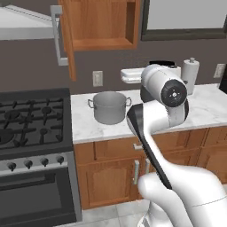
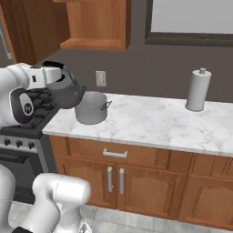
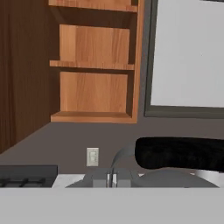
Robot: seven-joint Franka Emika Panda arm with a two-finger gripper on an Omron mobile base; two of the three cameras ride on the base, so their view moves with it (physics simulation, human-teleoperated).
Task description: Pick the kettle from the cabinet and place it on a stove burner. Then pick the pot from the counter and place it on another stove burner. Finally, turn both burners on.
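kettle (image 2: 68,93): hangs above counter (image 2: 150,119) edge, beside pot (image 2: 92,108) | my gripper (image 2: 58,75): pinched on its arched handle | handling, I judge: rigid, light, may swing; hold handle's top centre

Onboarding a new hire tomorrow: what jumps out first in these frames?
The white arm, with its gripper shut on the small dark kettle, held in the air by its black handle just left of the pot. That big grey pot sits on the marble counter beside the black stove. Above, the wooden cabinet hangs open, its door swung out.
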